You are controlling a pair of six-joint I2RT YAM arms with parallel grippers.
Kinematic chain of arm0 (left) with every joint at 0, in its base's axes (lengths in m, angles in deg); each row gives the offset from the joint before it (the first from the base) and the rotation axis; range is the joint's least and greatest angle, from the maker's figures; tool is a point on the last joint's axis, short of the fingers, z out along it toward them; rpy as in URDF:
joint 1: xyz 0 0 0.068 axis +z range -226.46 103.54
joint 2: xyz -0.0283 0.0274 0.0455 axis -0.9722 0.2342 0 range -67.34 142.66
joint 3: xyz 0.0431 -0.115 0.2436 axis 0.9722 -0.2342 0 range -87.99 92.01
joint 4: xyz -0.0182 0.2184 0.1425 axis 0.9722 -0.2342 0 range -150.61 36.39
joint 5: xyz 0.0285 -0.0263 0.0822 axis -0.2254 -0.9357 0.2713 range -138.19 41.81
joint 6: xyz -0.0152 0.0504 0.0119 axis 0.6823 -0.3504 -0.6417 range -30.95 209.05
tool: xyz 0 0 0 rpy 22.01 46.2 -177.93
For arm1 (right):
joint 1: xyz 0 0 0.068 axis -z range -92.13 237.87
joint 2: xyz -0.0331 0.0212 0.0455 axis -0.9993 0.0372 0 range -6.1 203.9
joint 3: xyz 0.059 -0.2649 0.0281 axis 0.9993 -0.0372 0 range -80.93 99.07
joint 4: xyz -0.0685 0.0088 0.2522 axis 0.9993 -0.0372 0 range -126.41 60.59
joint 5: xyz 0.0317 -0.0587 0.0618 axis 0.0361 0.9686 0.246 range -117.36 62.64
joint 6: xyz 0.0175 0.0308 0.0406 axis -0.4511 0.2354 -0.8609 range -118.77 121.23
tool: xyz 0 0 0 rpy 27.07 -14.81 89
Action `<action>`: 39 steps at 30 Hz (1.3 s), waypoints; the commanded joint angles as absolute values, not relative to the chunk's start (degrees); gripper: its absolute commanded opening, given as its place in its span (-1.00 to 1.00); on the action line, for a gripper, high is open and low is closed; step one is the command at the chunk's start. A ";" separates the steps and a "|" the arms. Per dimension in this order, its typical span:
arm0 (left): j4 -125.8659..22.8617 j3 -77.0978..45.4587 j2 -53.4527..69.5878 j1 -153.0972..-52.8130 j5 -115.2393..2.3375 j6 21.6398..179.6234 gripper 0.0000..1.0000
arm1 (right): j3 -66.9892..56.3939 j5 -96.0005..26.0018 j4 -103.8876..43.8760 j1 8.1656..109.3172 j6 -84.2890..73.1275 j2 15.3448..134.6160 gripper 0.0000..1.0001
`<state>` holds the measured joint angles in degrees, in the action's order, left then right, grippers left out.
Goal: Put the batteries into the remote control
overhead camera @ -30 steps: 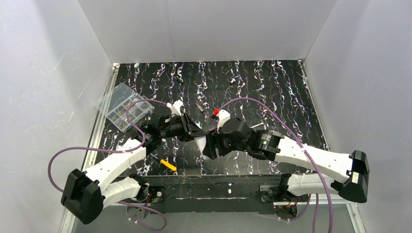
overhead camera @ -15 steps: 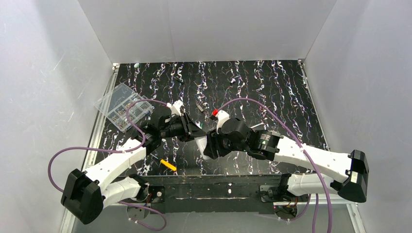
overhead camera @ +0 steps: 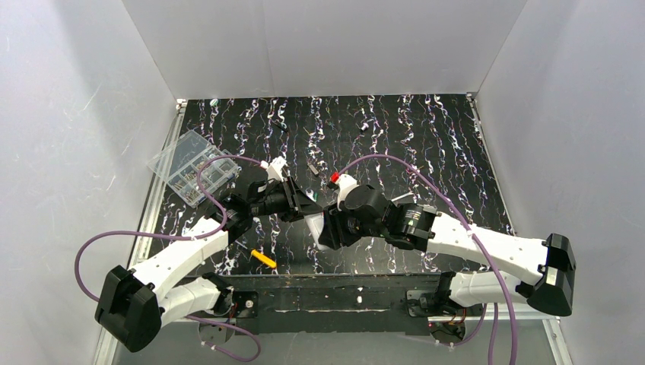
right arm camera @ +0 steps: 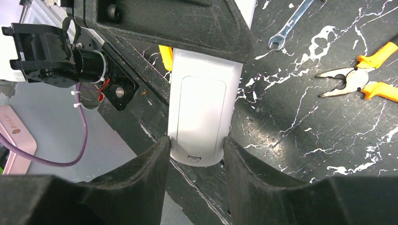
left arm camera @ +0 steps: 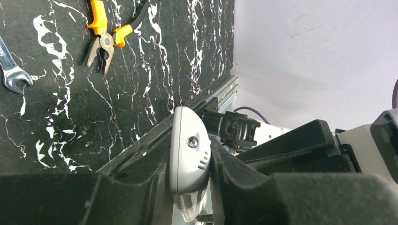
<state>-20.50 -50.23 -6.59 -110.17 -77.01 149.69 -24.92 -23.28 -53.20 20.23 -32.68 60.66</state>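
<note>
The white remote control (overhead camera: 314, 225) is held in the air between both grippers near the table's front edge. My left gripper (left arm camera: 190, 164) is shut on one rounded end of it (left arm camera: 187, 154), the end with a small round lens. My right gripper (right arm camera: 197, 150) is shut on its other end (right arm camera: 202, 115), with a finger on each side. In the right wrist view the remote's back faces the camera and a flat cover panel is in place on it. In the top view the left gripper (overhead camera: 299, 203) and right gripper (overhead camera: 325, 226) meet at the remote. No green batteries show.
A clear plastic box (overhead camera: 192, 166) stands at the left. A yellow-handled tool (overhead camera: 264, 258) lies near the front edge. Orange-handled pliers (right arm camera: 361, 77) and a wrench (right arm camera: 290, 23) lie on the black marbled mat. Small metal bits (overhead camera: 365, 127) lie farther back.
My right arm has shifted slightly to the left with the remote still held. The left arm has barely moved.
</note>
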 commanded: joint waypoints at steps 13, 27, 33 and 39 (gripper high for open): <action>-18.83 -50.04 -8.09 -110.38 -78.69 150.13 -1.00 | -24.49 -22.49 -52.88 19.93 -31.18 60.14 -0.17; -18.92 -50.20 -7.56 -110.38 -78.68 150.15 -1.00 | -24.25 -21.65 -52.62 19.93 -29.60 57.74 -0.38; -19.46 -50.16 -7.42 -110.38 -78.59 149.73 -1.00 | -24.02 -21.68 -52.85 19.93 -29.32 57.14 -0.41; -19.67 -50.34 -7.27 -110.38 -78.48 149.55 -1.00 | -24.17 -20.93 -53.23 19.93 -29.20 56.19 -0.41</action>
<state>-20.11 -50.51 -6.59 -110.17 -76.48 149.96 -24.92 -22.30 -53.75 20.23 -30.01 58.08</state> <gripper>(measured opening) 0.257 0.293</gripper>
